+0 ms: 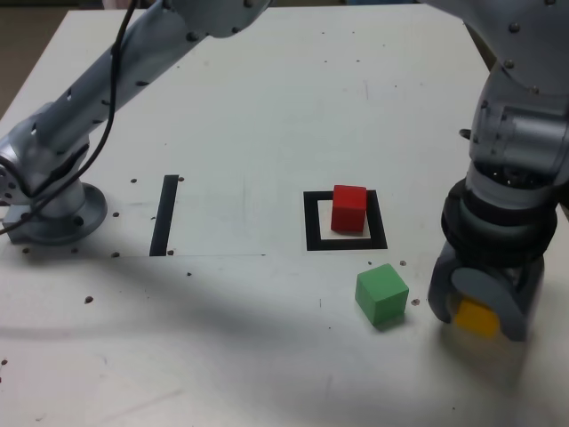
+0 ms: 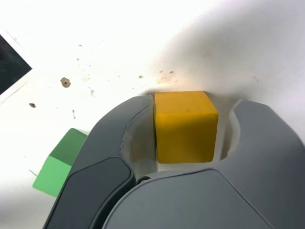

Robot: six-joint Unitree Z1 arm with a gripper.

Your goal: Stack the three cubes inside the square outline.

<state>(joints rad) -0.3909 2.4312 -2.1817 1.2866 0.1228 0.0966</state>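
Note:
The yellow cube [image 1: 477, 318] is held just above the white table near the exterior view's lower right. My gripper [image 1: 480, 313] stands over it, pointing down. In the wrist view the yellow cube [image 2: 185, 126] fills the space between the dark grey jaws, and my gripper [image 2: 190, 106] is shut on it. The red cube [image 1: 348, 208] sits inside the square outline [image 1: 311, 240], toward its far side. The green cube [image 1: 382, 295] lies just in front of the outline, left of the gripper in the exterior view. It also shows beside one jaw as the green cube [image 2: 59, 162].
A straight black stripe [image 1: 164, 213] marks the table at the exterior view's left. The arm's base [image 1: 53, 213] is bolted to the left of it, with a cable running down to it. The table's far edge runs along the top.

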